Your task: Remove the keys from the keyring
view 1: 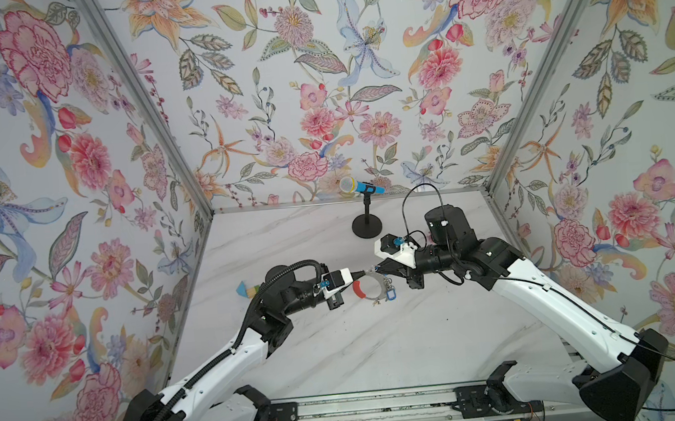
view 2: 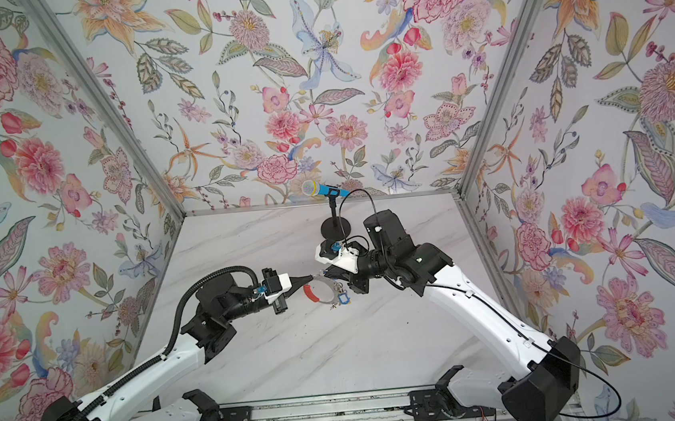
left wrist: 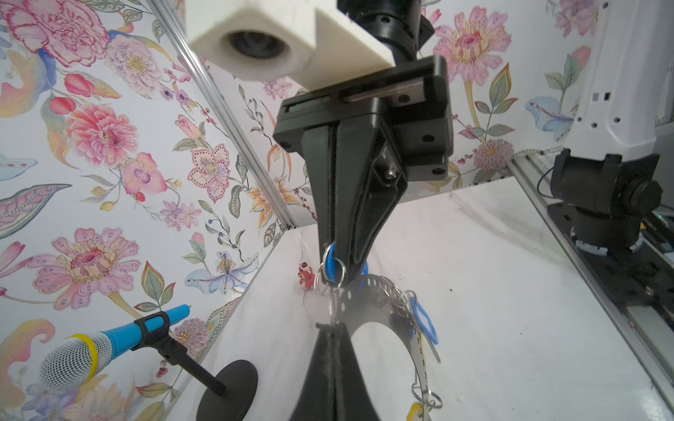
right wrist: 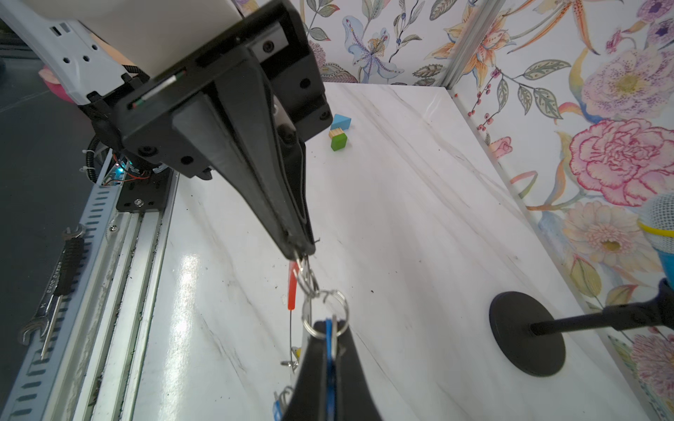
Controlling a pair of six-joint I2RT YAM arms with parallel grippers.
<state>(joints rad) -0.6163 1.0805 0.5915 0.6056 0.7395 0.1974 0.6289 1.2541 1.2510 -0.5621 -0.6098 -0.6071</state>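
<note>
The keyring (left wrist: 419,350) is a thin grey perforated hoop held well above the table, its red sleeve (view 1: 358,289) showing in both top views. My left gripper (left wrist: 332,324) is shut on the hoop's band. My right gripper (right wrist: 330,322) meets it tip to tip and is shut on a key's blue tag (right wrist: 330,350), whose split ring (right wrist: 325,313) links toward the hoop. Other keys hang from the hoop, one with a blue tag (left wrist: 423,320) and one with a yellow tag (left wrist: 415,412). The blue tag (view 1: 390,295) hangs at the hoop's right side.
A blue microphone (view 1: 361,186) stands on a round black base (view 1: 366,225) behind the grippers. Coloured blocks (view 1: 247,289) lie at the left wall. A small red toy figure (left wrist: 306,275) sits on the table. A wrench (right wrist: 51,288) lies on the front rail.
</note>
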